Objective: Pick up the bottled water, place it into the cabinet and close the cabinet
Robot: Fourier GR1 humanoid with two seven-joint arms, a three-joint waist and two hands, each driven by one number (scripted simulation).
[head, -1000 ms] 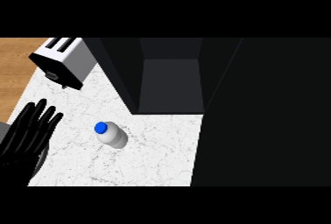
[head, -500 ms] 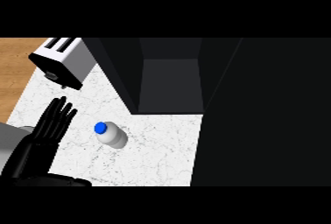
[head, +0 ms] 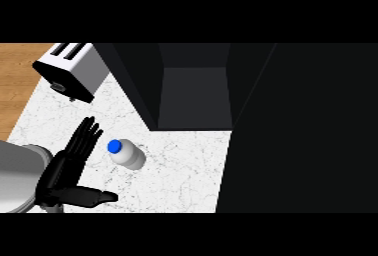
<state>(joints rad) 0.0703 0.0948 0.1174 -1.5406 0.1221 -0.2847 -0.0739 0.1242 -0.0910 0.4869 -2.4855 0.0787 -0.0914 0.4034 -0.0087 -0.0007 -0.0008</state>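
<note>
One hand only appears in the head view, the robot's left hand [head: 65,170], coming in from the near left on its grey forearm [head: 16,175]. Its fingers [head: 85,137] are straight and lie close together, pointing toward the far side, while the thumb [head: 92,196] juts out to the right, so the hand is spread and holds nothing. That flat, thumb-out pose looks like the set-up for a side grasp: the palm faces the bottled water [head: 127,155], which stands just to the right of the fingers on the white marble counter [head: 177,170]. A narrow strip of counter shows between them, so they seem apart. The bottle stands upright, or nearly so, its blue cap [head: 114,146] turned toward the camera, which leaves its side free for fingers to wrap round. Beyond it on the far side, the dark cabinet [head: 196,95] shows an open recess facing the counter, a short carry from the bottle. Whether the broad dark area on the right is its door cannot be told. A toaster [head: 70,70] sits at the far left, well clear of that path. The task seems barely begun, with the bottle not yet lifted. The right hand is out of view.
</note>
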